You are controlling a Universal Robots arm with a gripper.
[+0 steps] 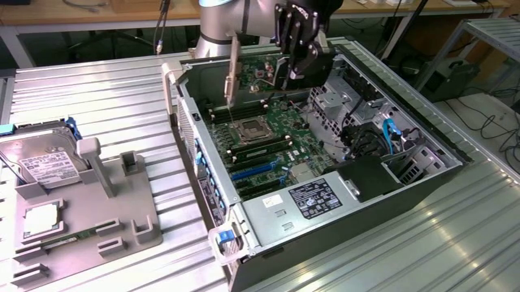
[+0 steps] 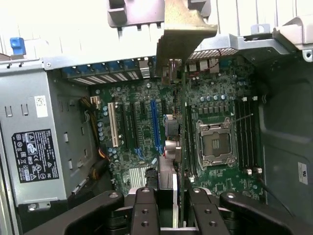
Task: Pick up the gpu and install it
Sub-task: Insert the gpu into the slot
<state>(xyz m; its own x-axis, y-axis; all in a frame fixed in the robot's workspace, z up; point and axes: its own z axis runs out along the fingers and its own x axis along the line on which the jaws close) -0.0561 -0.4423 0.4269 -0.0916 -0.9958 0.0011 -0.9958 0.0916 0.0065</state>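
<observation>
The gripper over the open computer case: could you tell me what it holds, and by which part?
The gripper holds the gpu edge-on by its upper edge.

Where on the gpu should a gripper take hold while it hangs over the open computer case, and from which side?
Grip the gpu along its upper edge, from above, pads on its two flat faces. It hangs edge-down over the motherboard, with its silver bracket at one end, so the lower edge stays free. The gripper holds it this way.

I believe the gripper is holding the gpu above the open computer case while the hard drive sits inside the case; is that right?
Not quite: the exterior view shows the hard drive outside the case, on the grey holder. The gripper does hold the gpu above the open case.
</observation>
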